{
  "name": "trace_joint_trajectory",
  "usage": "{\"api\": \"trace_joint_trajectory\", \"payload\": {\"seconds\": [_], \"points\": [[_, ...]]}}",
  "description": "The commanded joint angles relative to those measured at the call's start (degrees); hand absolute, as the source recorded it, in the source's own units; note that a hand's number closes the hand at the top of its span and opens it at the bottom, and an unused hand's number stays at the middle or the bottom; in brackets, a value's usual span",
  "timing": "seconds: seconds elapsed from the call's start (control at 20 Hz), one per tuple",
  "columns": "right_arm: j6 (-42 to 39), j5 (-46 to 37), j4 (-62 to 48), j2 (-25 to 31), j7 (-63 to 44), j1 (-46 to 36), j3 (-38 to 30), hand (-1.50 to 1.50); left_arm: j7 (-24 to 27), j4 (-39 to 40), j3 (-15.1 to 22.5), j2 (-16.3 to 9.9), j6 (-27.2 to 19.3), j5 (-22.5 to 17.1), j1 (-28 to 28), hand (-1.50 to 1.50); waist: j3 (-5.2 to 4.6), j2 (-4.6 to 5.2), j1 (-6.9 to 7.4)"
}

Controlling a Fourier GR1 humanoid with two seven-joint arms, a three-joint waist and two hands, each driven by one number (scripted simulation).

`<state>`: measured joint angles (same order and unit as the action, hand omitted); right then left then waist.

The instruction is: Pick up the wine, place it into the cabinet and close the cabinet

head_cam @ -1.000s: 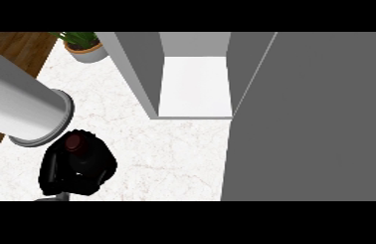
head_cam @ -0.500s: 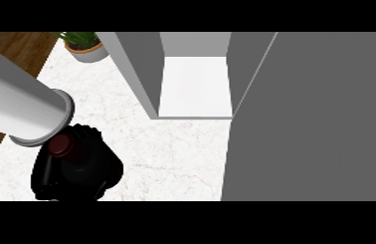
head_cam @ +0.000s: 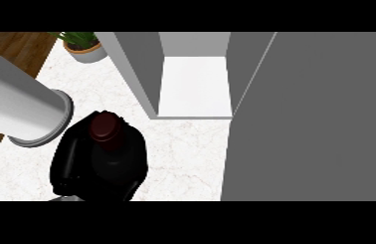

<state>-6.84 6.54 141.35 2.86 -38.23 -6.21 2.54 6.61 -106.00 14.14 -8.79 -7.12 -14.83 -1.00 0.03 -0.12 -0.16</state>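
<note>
Head view. The fingers (head_cam: 73, 161) of the left hand (head_cam: 99, 166) are curled round the wine (head_cam: 105, 128), gripping it; the black hand hides the bottle's body, and only its dark red top shows above the fingers. The wine stands in this grip at the lower left of the view, over the counter (head_cam: 187, 153), just left of and below the cabinet's front edge and apart from it. Whether the bottle's base touches the counter cannot be told. A grey-white cylinder, a separate object, enters from the left edge and ends in a round rim just beside the hand.

The counter is white marble. On it, at centre, stands the cabinet (head_cam: 140, 73): grey side walls around a white floor (head_cam: 195, 86), open towards the viewer, with nothing visible inside. Its door (head_cam: 301, 118), a broad grey panel, is swung open and fills the right part of the view, its edge running down from the cabinet's right wall.

At the upper left, a potted plant (head_cam: 84, 46) stands on the counter near the cabinet's left wall, well apart from the wine. Beyond the counter's left edge a brown wooden floor (head_cam: 22, 51) shows.
</note>
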Motion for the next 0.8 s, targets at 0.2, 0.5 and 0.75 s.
{"api": "trace_joint_trajectory", "payload": {"seconds": [0.2, 0.5, 0.75], "points": [[-1.34, 7.24, 7.44, 0.65, -1.18, 4.89, -2.89, -1.5, -6.86, 0.05, 4.84, 7.24, -5.71, 4.64, -7.21, 1.5, 0.0, 0.04, -0.31], [-1.46, 7.52, 2.84, 1.47, -0.01, 0.31, -5.16, -1.5, -9.58, 4.22, 12.77, 8.72, -18.34, 5.94, -16.27, 1.5, 0.0, 0.11, -0.39], [-1.58, 3.8, 3.12, -0.13, 0.55, 1.88, -1.15, -1.5, -14.77, 7.95, 12.34, 8.77, -24.57, 8.21, -26.81, 1.5, 0.0, 0.1, -0.47]]}}
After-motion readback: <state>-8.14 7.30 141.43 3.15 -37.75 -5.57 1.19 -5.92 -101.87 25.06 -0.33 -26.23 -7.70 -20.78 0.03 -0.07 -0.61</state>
